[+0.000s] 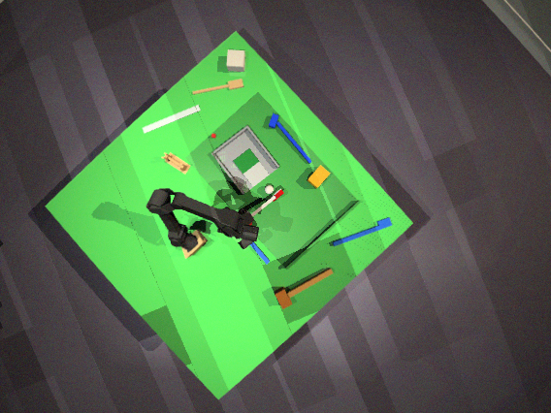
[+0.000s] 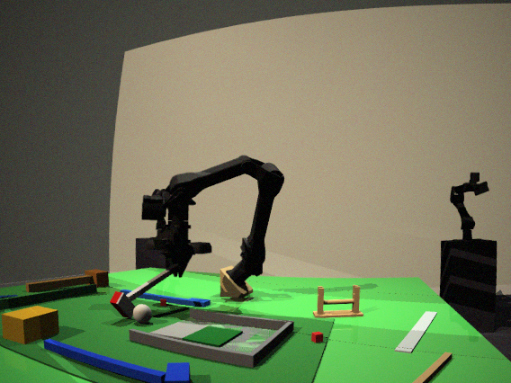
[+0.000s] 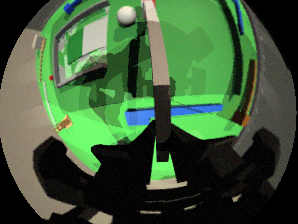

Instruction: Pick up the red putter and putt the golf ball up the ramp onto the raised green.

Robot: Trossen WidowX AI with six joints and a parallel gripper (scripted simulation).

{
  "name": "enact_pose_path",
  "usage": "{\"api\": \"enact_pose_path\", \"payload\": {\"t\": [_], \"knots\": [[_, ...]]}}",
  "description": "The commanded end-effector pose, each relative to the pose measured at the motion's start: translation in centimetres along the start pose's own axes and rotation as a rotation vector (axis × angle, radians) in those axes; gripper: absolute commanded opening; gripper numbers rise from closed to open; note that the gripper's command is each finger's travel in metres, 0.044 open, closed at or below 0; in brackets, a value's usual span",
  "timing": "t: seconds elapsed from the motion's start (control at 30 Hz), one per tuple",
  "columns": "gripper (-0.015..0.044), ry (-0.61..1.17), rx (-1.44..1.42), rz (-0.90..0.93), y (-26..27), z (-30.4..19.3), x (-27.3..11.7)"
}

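— What is the black parallel-jaw gripper doing?

— It is clenched on the pale shaft of the red-headed putter, which slants down from the fingers to the green bench. The red block head sits low on the darker green mat, just beside the small white golf ball; from the side they look to be touching, though I cannot say for sure.

— And the green itself?

— The grey-walled tray lies just beyond the ball, holding a pale grey ramp and the dark green raised square. The ball is outside the tray, near its ramp end.

— Anything else nearby?

— A blue bar lies flat behind the putter, an orange-yellow cube stands off to one side, and a long blue putter-shaped piece lies in front. A small wooden gate stands well apart, past the tray.
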State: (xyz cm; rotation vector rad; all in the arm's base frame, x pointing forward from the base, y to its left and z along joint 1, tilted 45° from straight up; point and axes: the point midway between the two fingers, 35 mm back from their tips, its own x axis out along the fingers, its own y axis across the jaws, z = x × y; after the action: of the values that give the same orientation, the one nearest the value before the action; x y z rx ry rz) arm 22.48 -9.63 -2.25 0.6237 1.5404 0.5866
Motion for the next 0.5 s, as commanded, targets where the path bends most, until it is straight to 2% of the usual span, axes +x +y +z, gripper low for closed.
{"api": "enact_pose_path", "payload": {"t": [0.0, 0.47], "knots": [[0.0, -0.007, 0.016, 0.009, 1.1, -0.4, 0.2], [0.0, -0.007, 0.017, 0.007, 1.0, -0.4, -5.1]]}}
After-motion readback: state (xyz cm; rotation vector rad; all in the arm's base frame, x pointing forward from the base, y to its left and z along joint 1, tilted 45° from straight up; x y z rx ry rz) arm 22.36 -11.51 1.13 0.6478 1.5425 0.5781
